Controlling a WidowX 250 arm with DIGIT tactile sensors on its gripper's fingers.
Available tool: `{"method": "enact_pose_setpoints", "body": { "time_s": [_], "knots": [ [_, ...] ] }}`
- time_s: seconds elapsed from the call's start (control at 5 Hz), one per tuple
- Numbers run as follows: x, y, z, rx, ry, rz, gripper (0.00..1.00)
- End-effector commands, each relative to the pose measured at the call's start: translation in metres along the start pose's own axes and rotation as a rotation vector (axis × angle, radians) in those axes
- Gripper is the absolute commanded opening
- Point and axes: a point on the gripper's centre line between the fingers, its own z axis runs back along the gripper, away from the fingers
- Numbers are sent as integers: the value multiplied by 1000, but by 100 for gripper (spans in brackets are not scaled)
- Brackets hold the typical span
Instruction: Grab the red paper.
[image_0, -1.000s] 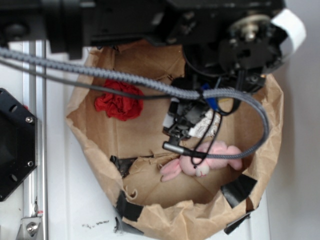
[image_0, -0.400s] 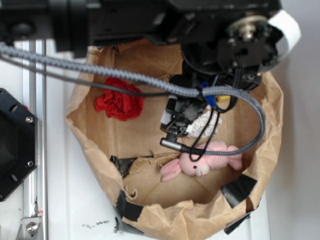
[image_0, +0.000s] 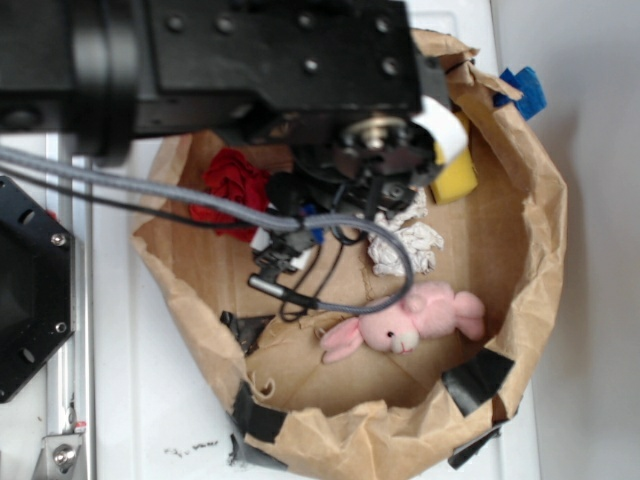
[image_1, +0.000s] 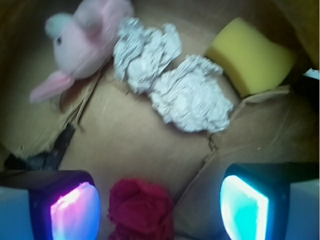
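- Your gripper (image_1: 159, 200) stands wide open and holds nothing; the red paper (image_1: 141, 209) sits between the two lit pads (image_1: 75, 211), nearer the one on the left of the wrist view, and touches neither
- In the exterior view the red paper (image_0: 233, 185) lies against the far-left wall of the paper bag (image_0: 520, 170), partly hidden under the arm
- You judge the approach as nearly lined up: shift a little so the wad sits midway between the pads, then lower until they flank its bulk before you close
- Close gently; crumpled paper will likely give, so squeeze across its thickest part, not a loose fold
- Keep the pads off the bag's floor flap beside the wad
- The bag also holds two white paper wads (image_1: 172, 75) at its middle, a yellow sponge (image_1: 250, 55) by the far wall and a pink plush bunny (image_1: 82, 37) toward the near side, all well apart from your target
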Motion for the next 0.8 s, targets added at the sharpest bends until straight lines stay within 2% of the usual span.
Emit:
{"method": "enact_pose_setpoints", "body": {
  "time_s": [0.0, 0.4, 0.6],
  "knots": [
    [-12, 5, 5, 50, 7, 30, 100],
    [-25, 7, -5, 58, 39, 12, 100],
    [-28, 3, -9, -17, 37, -20, 100]
  ]
}}
